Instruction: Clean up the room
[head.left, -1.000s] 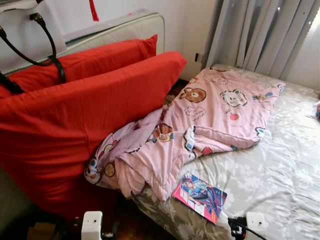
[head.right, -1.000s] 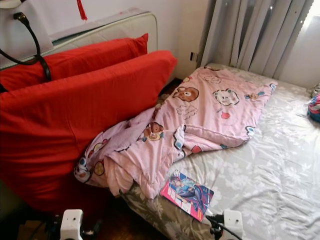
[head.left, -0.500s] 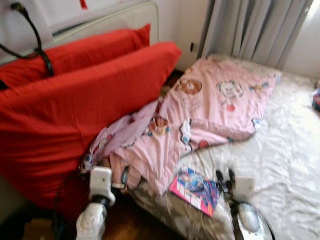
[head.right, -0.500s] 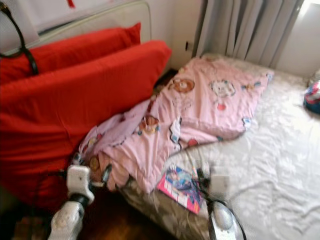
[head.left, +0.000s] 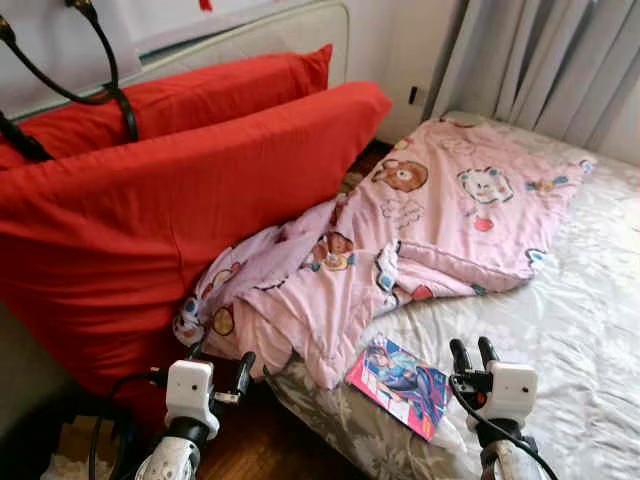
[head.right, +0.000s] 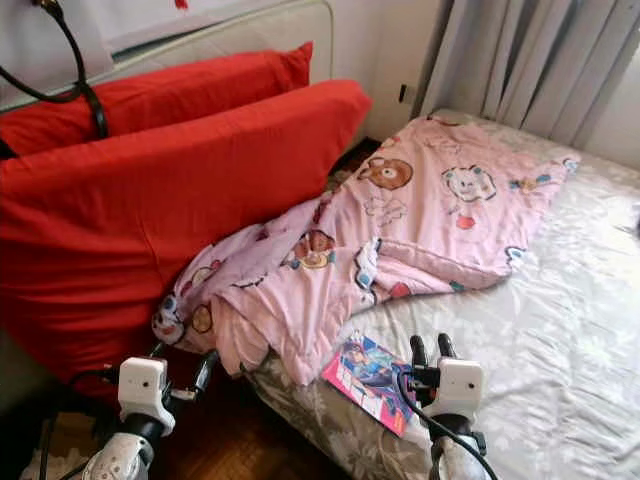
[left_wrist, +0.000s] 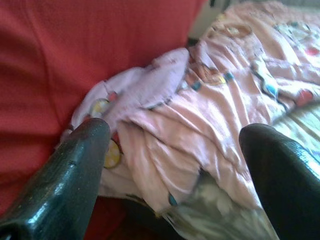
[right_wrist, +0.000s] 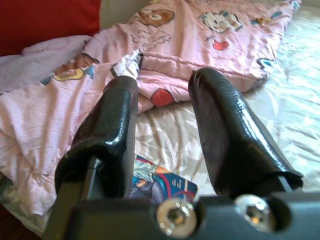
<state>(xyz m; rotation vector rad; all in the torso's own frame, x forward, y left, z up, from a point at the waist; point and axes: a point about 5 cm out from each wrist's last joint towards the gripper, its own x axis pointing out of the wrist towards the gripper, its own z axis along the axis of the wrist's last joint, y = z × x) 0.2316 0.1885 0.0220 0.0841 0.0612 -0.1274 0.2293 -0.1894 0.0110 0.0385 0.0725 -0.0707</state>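
Note:
A pink cartoon-print blanket lies crumpled across the bed, its near end hanging over the edge by the red pillows. A colourful book lies flat on the sheet at the bed's near edge. My left gripper is open just short of the blanket's hanging corner, and the wrist view shows its fingers wide apart with the blanket ahead. My right gripper is open just right of the book, holding nothing. Through its fingers I see the book below and the blanket beyond.
Two big red pillows lean against the headboard on the left. Black bag straps hang over them. The grey floral sheet stretches to the right. Grey curtains hang behind. Dark wooden floor lies beside the bed.
Both grippers have come up from the bottom edge into view. The head camera has shifted a little. The blanket and the book lie as before.

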